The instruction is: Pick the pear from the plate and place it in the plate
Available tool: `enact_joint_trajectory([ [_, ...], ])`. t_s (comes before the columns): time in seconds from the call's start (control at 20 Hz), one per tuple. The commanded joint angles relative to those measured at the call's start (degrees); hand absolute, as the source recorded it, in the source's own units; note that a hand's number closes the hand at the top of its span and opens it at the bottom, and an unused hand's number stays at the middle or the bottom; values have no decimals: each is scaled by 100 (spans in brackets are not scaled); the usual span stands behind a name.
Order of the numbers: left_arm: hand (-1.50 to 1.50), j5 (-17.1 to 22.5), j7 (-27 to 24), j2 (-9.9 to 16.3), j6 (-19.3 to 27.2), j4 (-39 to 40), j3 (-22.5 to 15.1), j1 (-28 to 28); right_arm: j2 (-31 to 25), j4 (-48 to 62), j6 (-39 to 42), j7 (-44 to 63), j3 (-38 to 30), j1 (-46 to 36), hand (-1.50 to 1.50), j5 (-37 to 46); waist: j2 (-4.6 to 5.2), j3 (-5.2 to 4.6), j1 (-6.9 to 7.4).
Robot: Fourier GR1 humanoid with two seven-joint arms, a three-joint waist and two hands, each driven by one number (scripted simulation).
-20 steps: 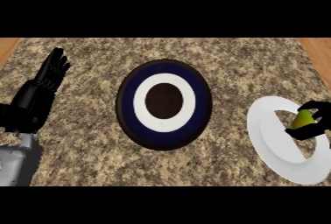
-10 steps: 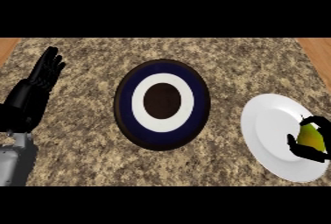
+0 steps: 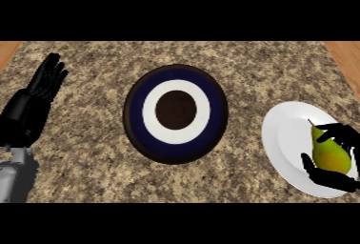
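A yellow-green pear is held up above the white plate at the right edge of the head view. My right hand is curled round the pear, thumb below it and fingers over its upper side; most of the hand lies beyond the edge. At the counter's middle sits a dark blue plate with a white ring and a dark brown centre, holding nothing. My left hand rests open at the far left, fingers up, well apart from both plates.
The speckled granite counter fills the view, with wooden strips at its far left and right upper corners. Bare counter separates the two plates.
The view has barely shifted, but the pear shows larger and fuller. My right hand has raised the pear. The left hand stays put.
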Motion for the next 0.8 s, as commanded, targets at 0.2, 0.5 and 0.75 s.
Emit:
enact_joint_trajectory([
  [0.2,0,-122,302,-162,61,14,-153,-416,233,-2149,426,628,243,73,150,-240,38,8,93],
  [0.5,0,-41,-235,-134,-227,241,58,-106,752,-2791,888,2351,974,-1082,150,573,57,2,202],
  [0.75,0,-76,63,-121,-245,71,70,-222,1566,-2262,1242,3119,1516,-2227,150,973,53,4,242],
])
